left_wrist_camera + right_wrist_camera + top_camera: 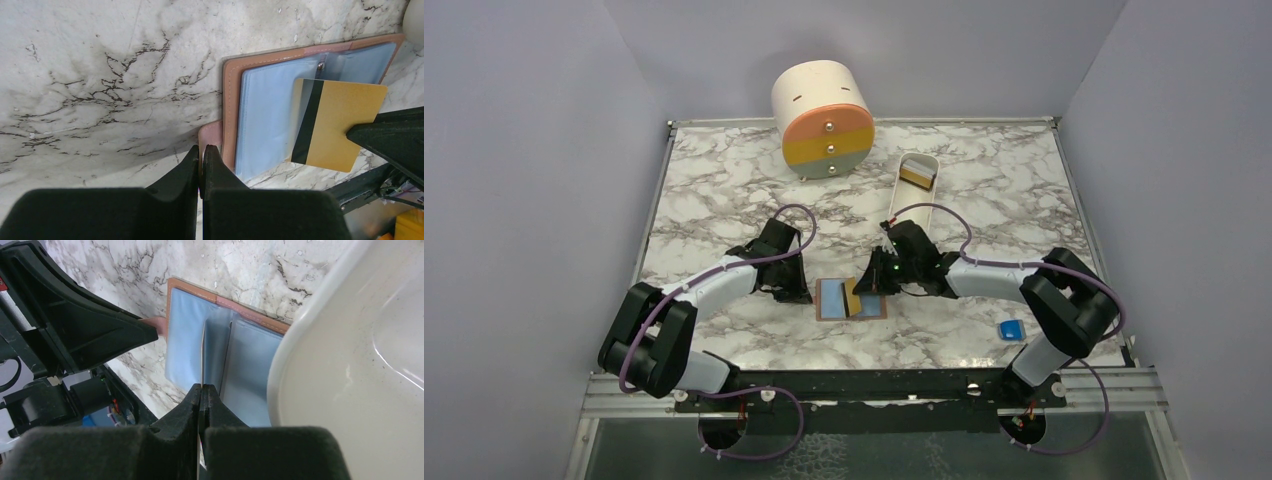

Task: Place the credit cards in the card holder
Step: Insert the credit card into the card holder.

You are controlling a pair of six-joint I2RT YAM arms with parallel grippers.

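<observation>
The card holder (829,299) lies open on the marble table, tan-brown rim up and light-blue sleeves showing (265,115). My left gripper (799,292) is shut on the holder's leather strap tab (210,136) at its left edge, jaws closed on it (201,152). My right gripper (869,285) is shut on a tan-gold credit card with a black stripe (335,125), holding it over the open sleeves. In the right wrist view that card shows edge-on (203,355) above the holder (185,340), with the gripper (201,389) closed on it. More cards (915,177) lie in the white tray.
The long white oblong tray (921,205) stands just behind the right gripper and fills the right of the right wrist view (350,365). A round drawer unit (823,118) stands at the back. A small blue block (1011,329) lies at the front right.
</observation>
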